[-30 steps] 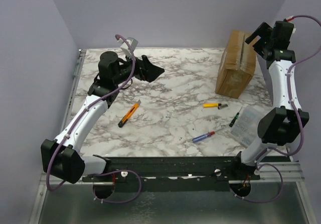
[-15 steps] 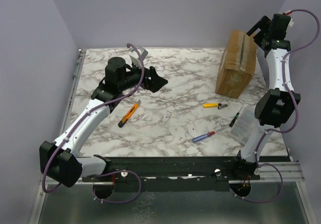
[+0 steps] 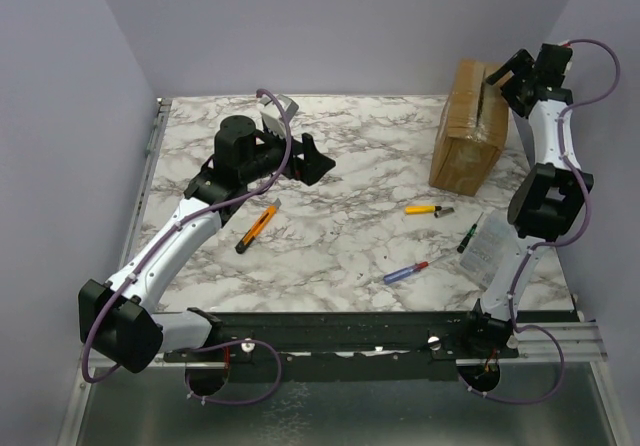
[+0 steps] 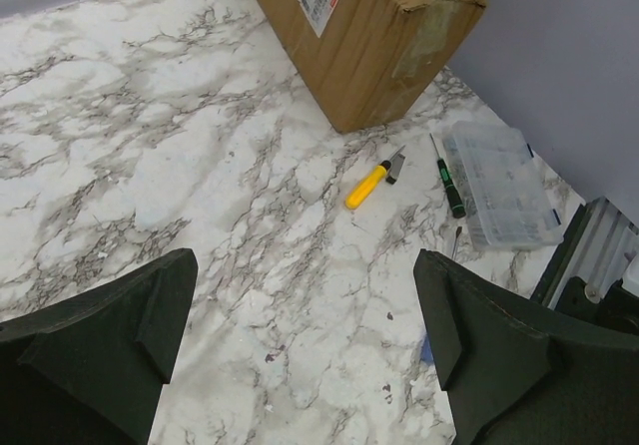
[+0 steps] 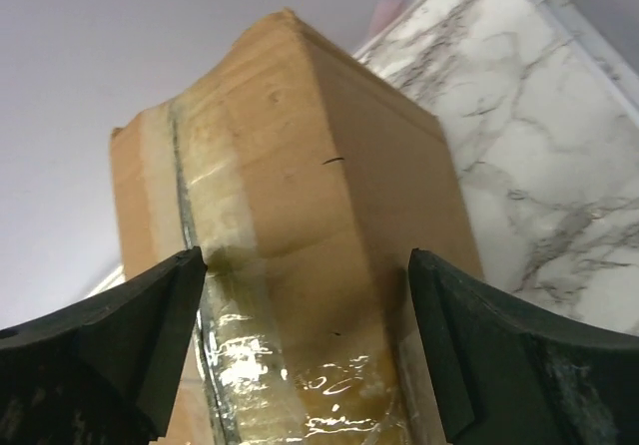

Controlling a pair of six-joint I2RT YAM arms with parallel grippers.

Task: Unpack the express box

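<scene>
The express box (image 3: 470, 126) is a brown taped carton lying lengthwise at the back right of the marble table (image 3: 360, 176). My right gripper (image 3: 507, 71) hovers open just over its top right edge. In the right wrist view the glossy taped seam of the box (image 5: 300, 196) fills the space beyond the open gripper (image 5: 308, 335), with nothing held. My left gripper (image 3: 310, 161) hangs open above the table's back left. In its wrist view the gripper (image 4: 305, 315) frames bare marble, with the box (image 4: 364, 36) and its white label far ahead.
An orange utility knife (image 3: 257, 228) lies left of centre. A yellow-handled cutter (image 3: 428, 209), a green screwdriver (image 3: 467, 238), a blue and red screwdriver (image 3: 405, 272) and a clear plastic case (image 3: 492, 249) lie in front of the box. Purple walls close in behind and at the right.
The right arm has folded more upright and brought its gripper in over the box's top edge. The left gripper has drifted a little right and nearer.
</scene>
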